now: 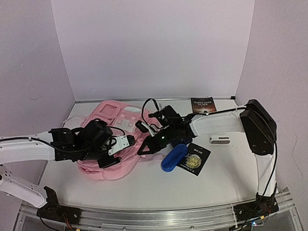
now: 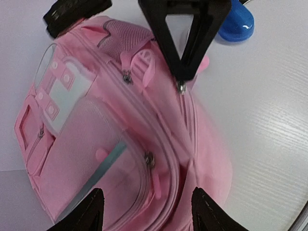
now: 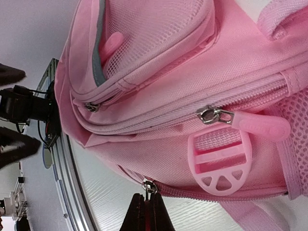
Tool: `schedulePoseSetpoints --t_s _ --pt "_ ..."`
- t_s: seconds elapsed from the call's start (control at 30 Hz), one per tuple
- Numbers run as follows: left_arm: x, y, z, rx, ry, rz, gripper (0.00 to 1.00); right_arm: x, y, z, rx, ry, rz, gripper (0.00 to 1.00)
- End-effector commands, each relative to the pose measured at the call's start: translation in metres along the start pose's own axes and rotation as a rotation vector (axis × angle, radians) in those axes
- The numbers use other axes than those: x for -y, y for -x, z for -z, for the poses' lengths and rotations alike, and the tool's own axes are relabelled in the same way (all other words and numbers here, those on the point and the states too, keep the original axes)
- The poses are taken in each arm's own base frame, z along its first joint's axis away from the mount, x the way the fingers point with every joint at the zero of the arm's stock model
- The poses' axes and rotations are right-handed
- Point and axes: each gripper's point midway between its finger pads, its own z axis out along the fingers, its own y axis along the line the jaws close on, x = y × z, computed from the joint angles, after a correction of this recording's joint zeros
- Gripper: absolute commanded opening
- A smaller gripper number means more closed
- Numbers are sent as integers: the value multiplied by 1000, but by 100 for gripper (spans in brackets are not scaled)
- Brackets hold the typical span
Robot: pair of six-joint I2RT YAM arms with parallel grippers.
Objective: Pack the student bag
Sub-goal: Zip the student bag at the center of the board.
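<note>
The soft pink fabric student bag [image 1: 123, 165] lay left of centre on the white bench [image 1: 147, 190]. The right tool [image 3: 147, 214] was clenched on a metal zip pull [image 3: 149, 186] (the main compartment's, I judged). The left tool [image 2: 148, 192] hovered released above the bag. Opening was in hand; next, draw the zip along while steadying the fabric.

backpack [image 1: 115, 113] | pink fabric, white front patches, mesh pocket, several zip pockets | lying flat, front up | on table [image 1: 147, 190], left of centre
</note>
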Motion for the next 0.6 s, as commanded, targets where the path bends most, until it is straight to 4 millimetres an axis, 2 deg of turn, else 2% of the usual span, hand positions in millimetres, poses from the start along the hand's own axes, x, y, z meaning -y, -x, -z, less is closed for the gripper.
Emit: schedulePoseSetpoints --t_s 0.0,0.13,0.23,0.33,0.43,0.57 --pt "11 31 -18 71 -42 26 63 -42 46 21 108 107 48 0" --pt "20 16 -37 15 -37 1 64 -44 44 24 110 107 52 0" --pt "27 -4 -45 -53 -43 -12 60 -38 40 24 107 89 55 0" --pt "30 -30 -49 -151 -28 -31 42 -26 36 25 104 65 51 0" --pt "31 -48 -46 -212 -16 -30 26 3 36 30 112 13 33 0" --pt "25 -51 -34 -195 1 2 3 61 35 42 126 -123 21 0"
